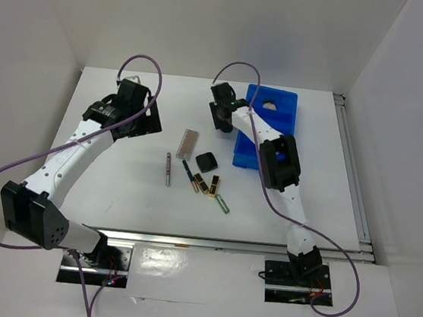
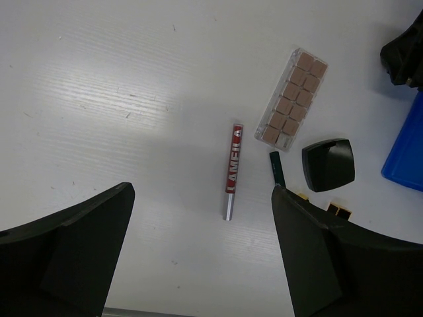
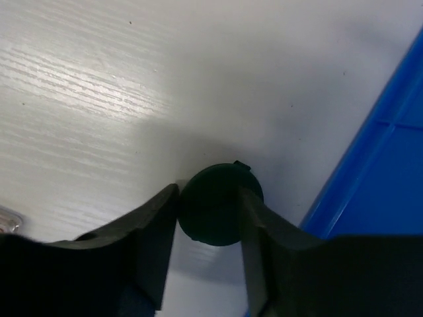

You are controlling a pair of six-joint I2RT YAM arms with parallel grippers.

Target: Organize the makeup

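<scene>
My right gripper (image 1: 222, 118) is closing on a round dark green pad (image 3: 218, 203), just left of the blue bin (image 3: 380, 191). My left gripper (image 2: 198, 257) is open and empty above the table, at the far left (image 1: 144, 117). Laid out between the arms are a tan palette (image 1: 188, 143) (image 2: 293, 96), a black square compact (image 1: 206, 161) (image 2: 328, 164), a red-and-silver pencil (image 1: 168, 168) (image 2: 232, 170), a dark pencil (image 1: 188, 170) (image 2: 277, 169), two black-gold lipsticks (image 1: 204, 184) and a green tube (image 1: 223, 203). A peach sponge (image 1: 270, 104) lies in the bin. The second green pad is not visible.
The blue bin (image 1: 266, 134) stands at the back right, partly under the right arm. White walls close in the table on three sides. A metal rail (image 1: 354, 182) runs along the right edge.
</scene>
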